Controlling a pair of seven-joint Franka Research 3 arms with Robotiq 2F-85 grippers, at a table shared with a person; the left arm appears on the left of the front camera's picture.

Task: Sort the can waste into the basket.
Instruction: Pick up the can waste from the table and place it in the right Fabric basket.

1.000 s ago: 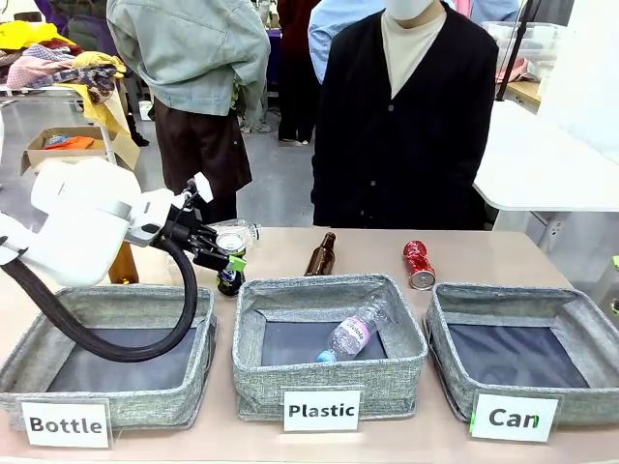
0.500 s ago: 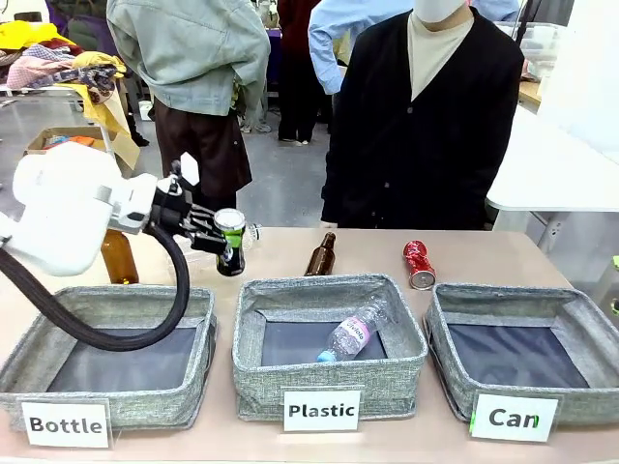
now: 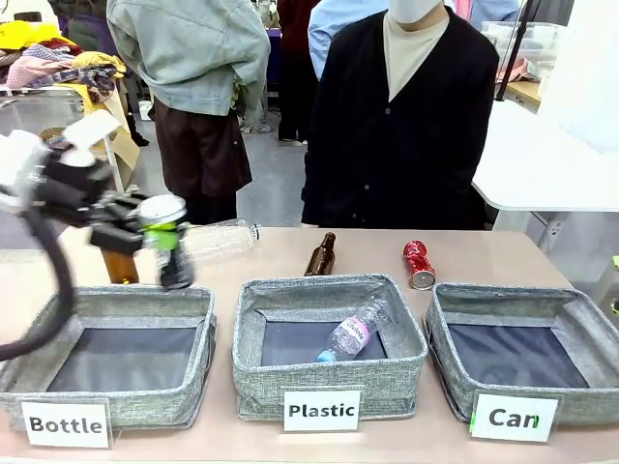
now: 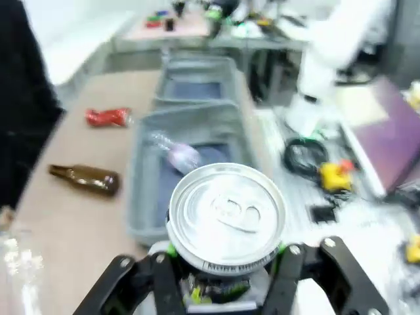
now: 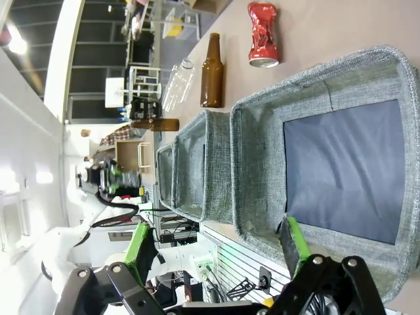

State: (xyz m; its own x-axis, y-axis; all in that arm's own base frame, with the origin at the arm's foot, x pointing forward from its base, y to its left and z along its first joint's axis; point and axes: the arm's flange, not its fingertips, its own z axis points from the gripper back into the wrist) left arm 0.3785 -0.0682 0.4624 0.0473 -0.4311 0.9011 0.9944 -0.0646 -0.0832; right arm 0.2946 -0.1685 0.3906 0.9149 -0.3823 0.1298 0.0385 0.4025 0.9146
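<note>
The left end effector (image 3: 164, 242) is clenched on the black-and-green metal drink can (image 3: 162, 210), gripping its body from both sides with the silver lid upward. In the left wrist view the lid of this can (image 4: 226, 215) sits just above the end effector (image 4: 226, 252), and a green pad presses against each side of the can. The held can hangs above the far rim of the grey woven bin labelled "Bottle" (image 3: 106, 304), near its right rear corner, and is blurred. It is well apart from the grey woven basket with the white "Can" label (image 3: 590, 401), which stands at the right end of the row, beyond the bin labelled "Plastic" (image 3: 253, 377).

The red crushed can (image 3: 418, 264) lies on its side on the tan bench (image 3: 484, 253), just behind the far left corner of the "Can" basket and apart from both end effectors.

The right end effector (image 5: 216, 244) is released, its green-padded fingers (image 5: 140, 244) spread with nothing between them. The "Can" basket (image 5: 259, 164) lies just beyond its fingertips, with the red crushed can (image 5: 264, 26) farther off.
</note>
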